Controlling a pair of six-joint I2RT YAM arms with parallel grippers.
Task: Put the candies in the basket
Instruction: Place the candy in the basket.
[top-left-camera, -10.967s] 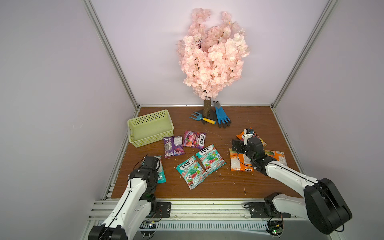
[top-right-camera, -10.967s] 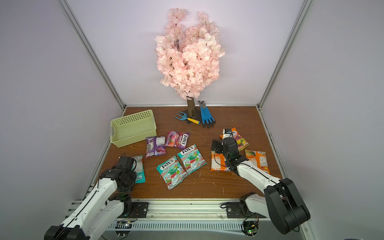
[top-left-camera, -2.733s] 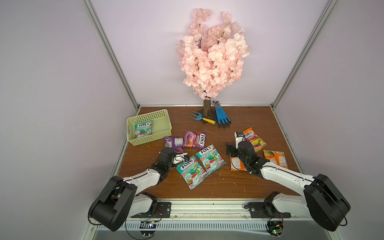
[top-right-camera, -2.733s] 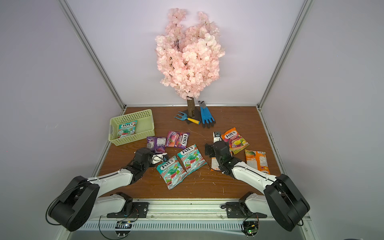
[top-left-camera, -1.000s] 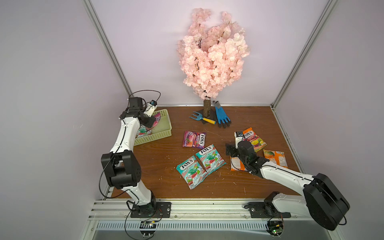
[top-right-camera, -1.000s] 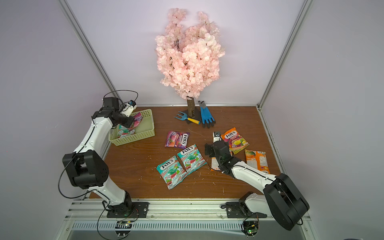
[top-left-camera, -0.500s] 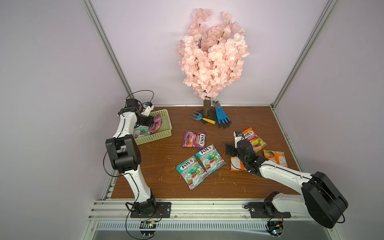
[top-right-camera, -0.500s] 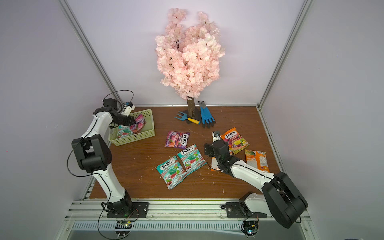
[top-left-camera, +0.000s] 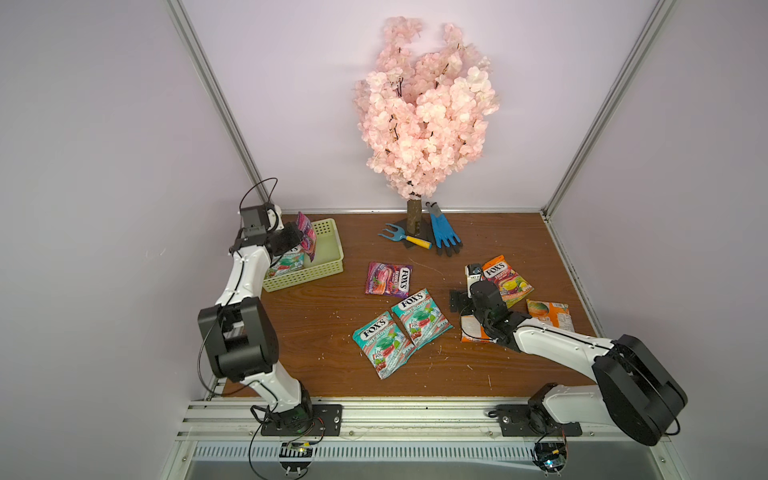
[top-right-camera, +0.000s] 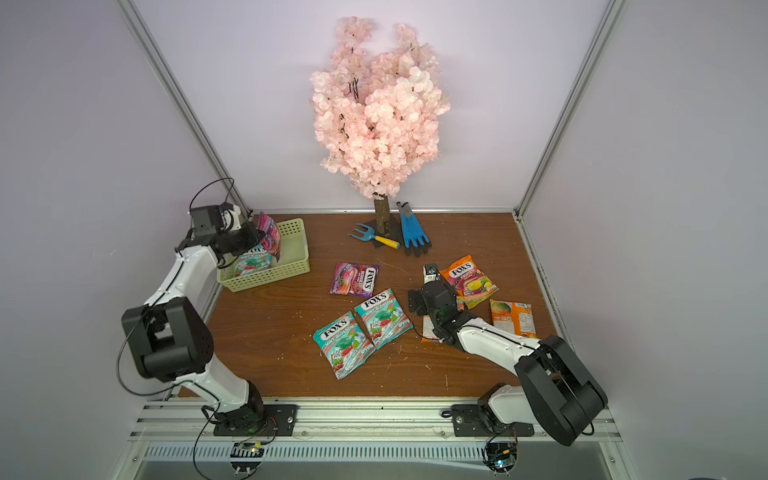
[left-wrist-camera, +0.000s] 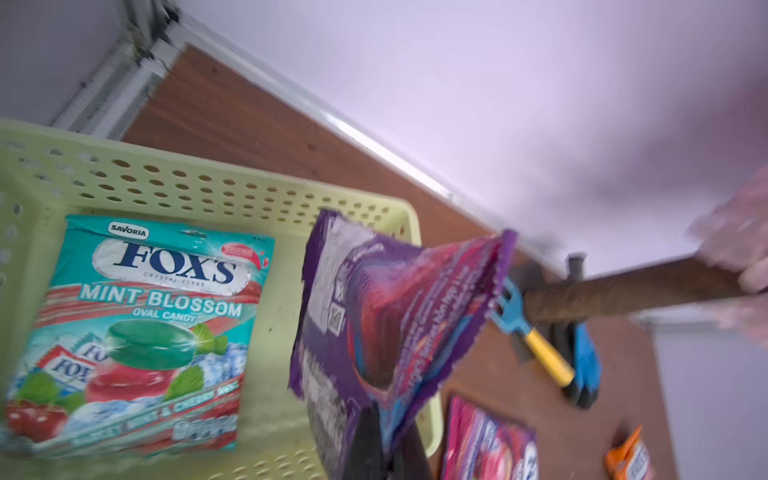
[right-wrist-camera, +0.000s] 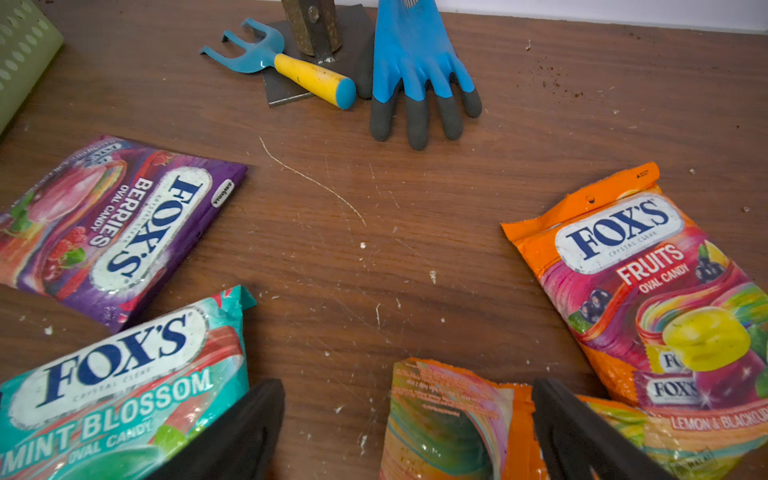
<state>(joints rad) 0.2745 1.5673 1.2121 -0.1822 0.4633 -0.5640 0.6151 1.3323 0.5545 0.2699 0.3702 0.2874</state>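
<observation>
The teal bag (left-wrist-camera: 137, 332) lying in the basket (left-wrist-camera: 208, 187) reads "SAVORIA" on a small badge, then "FOX'S", "CRYSTAL CLEAR", "MINT BLOSSOM" and "OVAL CANDY". The raised purple bag (left-wrist-camera: 382, 316) above the basket shows its back: a square code and lines of print, too blurred to read. On the table (right-wrist-camera: 374, 187), the flat purple bag (right-wrist-camera: 112, 232) reads "FOX'S", "CRYSTAL CLEAR", "BERRIES", "OVAL CANDY" and a small "savoria" badge. The near teal bag (right-wrist-camera: 116, 386) carries the same mint wording (its lower part runs out of frame). The orange bag (right-wrist-camera: 656, 291) reads "FOX'S", "CRYSTAL CLEAR", "FRUITS", "OVAL CANDY" and "LEMON & BLACKCU", cut by the frame edge. In a top view the second teal bag (top-left-camera: 380, 338) reads "FOX'S MINT BLOSSOM".
</observation>
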